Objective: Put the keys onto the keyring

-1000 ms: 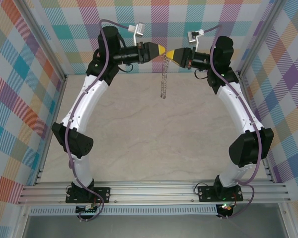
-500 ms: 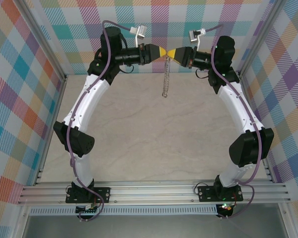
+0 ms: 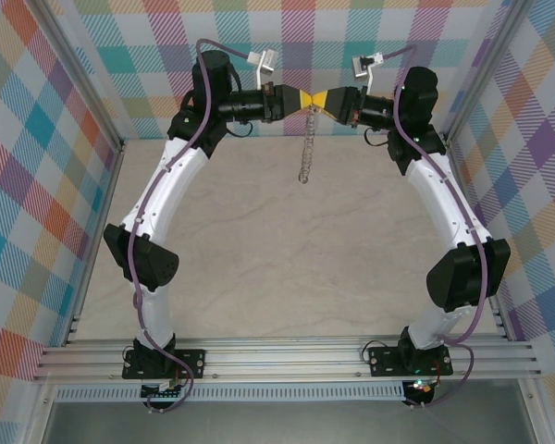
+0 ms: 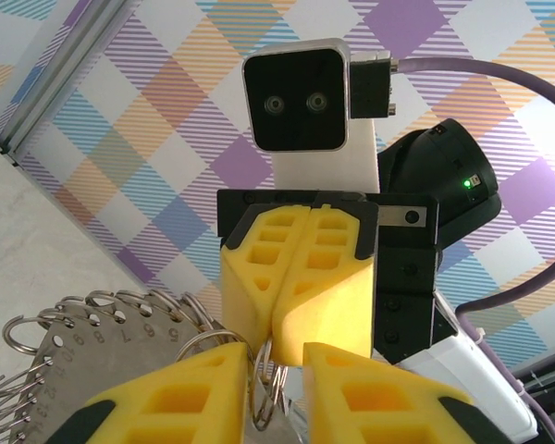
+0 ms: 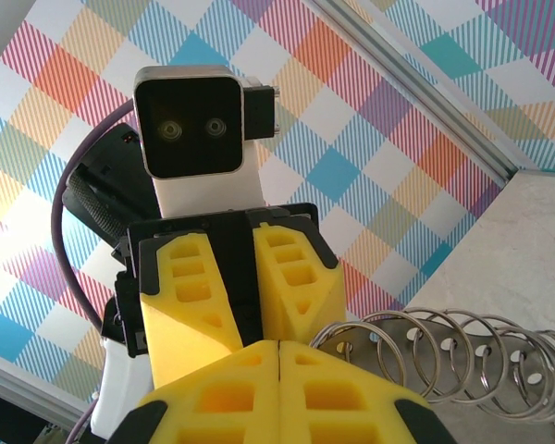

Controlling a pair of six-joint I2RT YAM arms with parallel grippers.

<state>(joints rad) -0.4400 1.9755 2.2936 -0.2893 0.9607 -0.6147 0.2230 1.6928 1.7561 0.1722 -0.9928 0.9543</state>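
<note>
Trouble from here would chiefly be a slip; your keyring (image 3: 304,148), a grey metal strip stamped with numerals and edged with a row of silver wire rings, hangs in mid-air from the spot where both arms meet at the far side, well above the pale marbled bench (image 3: 287,268); your right fingers (image 5: 213,398), yellow ribbed pads, are pressed flat together and, by the look of it, pinch the strip's top end; your left fingers (image 4: 166,398) stand narrow with a slim gap, one wire ring and a sliver of metal lying in it, and you cannot tell whether they grip either; whether that sliver is the key is too small to say; a sideways tug from the left could twist the strip out of the right pinch and drop it to the bench; a thin ring could spring off the soft pads; the two sets of tips, touching or nearly so, could knock together; the plaid-patterned walls (image 3: 37,185) stand close behind both wrists, the white camera block (image 4: 301,97) on the right wrist looms just above the work, and neighbouring rings crowd the one you want.
</note>
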